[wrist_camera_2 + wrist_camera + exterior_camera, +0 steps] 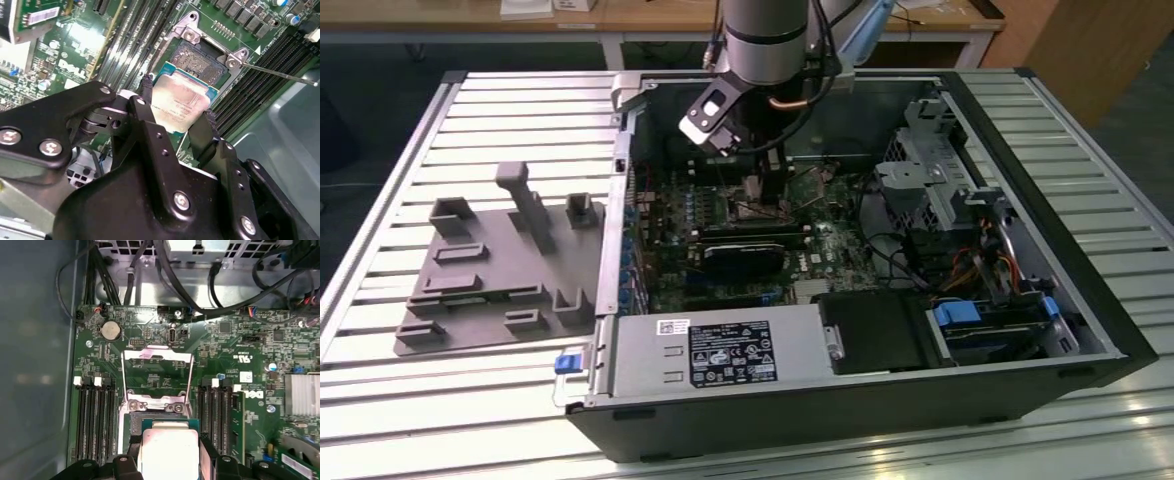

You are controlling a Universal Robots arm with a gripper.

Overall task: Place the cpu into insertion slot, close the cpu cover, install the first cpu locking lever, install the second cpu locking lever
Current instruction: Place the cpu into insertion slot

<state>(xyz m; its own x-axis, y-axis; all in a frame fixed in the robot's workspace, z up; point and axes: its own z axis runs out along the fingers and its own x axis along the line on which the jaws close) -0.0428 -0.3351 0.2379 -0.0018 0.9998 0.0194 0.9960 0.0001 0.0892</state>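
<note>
— So, what does the end effector [179, 102] have?

— The cpu [184, 100]. Two black fingers [149, 102] pinch the chip by opposite edges, with its silvery top turned up toward the wrist.

— Where is the insertion slot [201, 56] from there?

— Just beyond the fingertips and a little lower. The chip overlaps the slot's near edge, and most of the dark square socket lies uncovered past it. I cannot tell whether the chip touches the socket.

— And the cpu cover [158, 355]?

— Open. In the first wrist view it is swung back on the side of the slot away from the end effector. Green board shows through its cut-out middle.

— Any lever in sight?

— One thin locking lever [280, 73] reaches away from a corner of the slot, out over the memory slots [250, 85] beside the gripped chip.

— And the wider scene?

— In the exterior view the arm reaches down into the open computer case [854, 415], which lies on its side on a slatted metal surface [494, 110]. A grey fixture tray [467, 290] sits outside the case, well apart from the end effector, toward the exterior view's left.
</note>
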